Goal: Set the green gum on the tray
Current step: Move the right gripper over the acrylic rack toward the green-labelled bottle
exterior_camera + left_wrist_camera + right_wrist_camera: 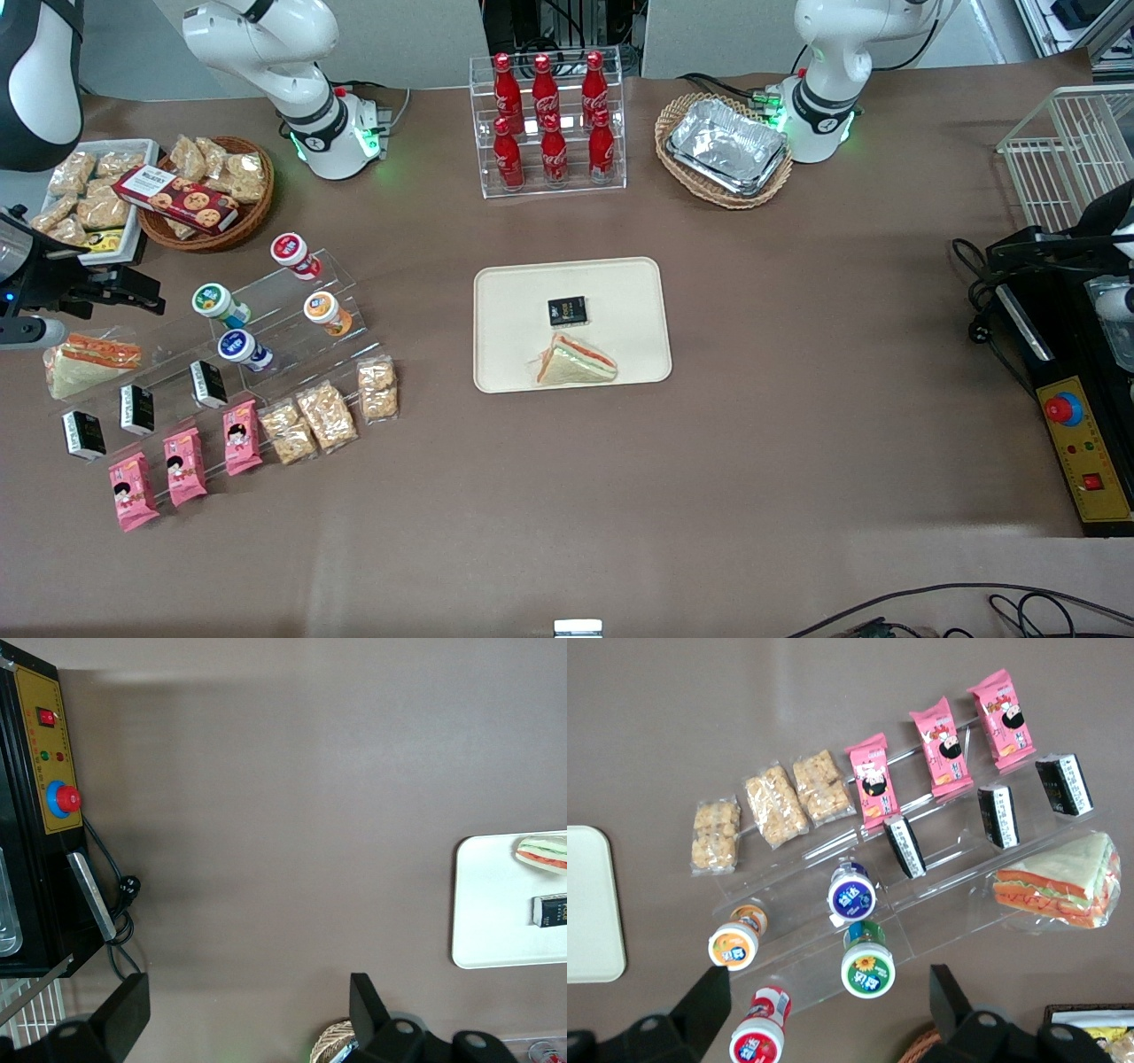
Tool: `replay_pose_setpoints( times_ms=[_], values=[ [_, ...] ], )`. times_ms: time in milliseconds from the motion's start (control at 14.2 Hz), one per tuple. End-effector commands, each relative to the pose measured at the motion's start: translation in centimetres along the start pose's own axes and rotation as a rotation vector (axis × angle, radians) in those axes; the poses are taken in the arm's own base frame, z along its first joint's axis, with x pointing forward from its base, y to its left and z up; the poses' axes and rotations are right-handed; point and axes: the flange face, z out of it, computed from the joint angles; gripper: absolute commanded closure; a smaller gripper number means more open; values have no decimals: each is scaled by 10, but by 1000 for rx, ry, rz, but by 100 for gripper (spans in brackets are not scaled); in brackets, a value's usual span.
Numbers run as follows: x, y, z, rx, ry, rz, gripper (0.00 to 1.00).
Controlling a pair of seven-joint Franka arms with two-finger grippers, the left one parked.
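Note:
The green gum (pixel 213 301), a small white bottle with a green-rimmed lid and a yellow flower mark, lies on a clear stepped rack (pixel 292 332) toward the working arm's end of the table. In the right wrist view the green gum (pixel 868 970) shows below and between the fingers. My gripper (pixel 828 1014) is open, holds nothing and hovers above the rack. In the front view the gripper (pixel 133 291) sits beside the gum, farther out toward the working arm's end. The cream tray (pixel 620 283) lies mid-table with a sandwich (pixel 576 361) and a black packet (pixel 567 310) on it.
Red-lidded (pixel 291 251), orange-lidded (pixel 323 310) and blue-lidded (pixel 239 347) bottles share the rack with black packets, pink packets (pixel 186 465) and cracker bags. A wrapped sandwich (pixel 93 359) lies beside it. A cookie basket (pixel 208 190), a cola rack (pixel 549 124) and a foil-tray basket (pixel 725 146) stand farther away.

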Motion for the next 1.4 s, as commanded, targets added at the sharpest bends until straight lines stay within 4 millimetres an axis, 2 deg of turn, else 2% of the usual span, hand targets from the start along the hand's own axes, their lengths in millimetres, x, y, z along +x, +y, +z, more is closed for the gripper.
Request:
replay_pose_setpoints(
  times_ms=[0,351,632,1053,1193,1333],
  values=[
    [3,2,-3,-3,20,-12,0],
    [4,2,-3,-1,17,-22,0],
    [-10,5,-6,6,-15,-50,0],
    [-77,21,-8,38,-24,-59,0],
    [-94,33,-4,54,-26,-86,0],
    [-104,33,0,61,-32,-85,0]
  ],
)
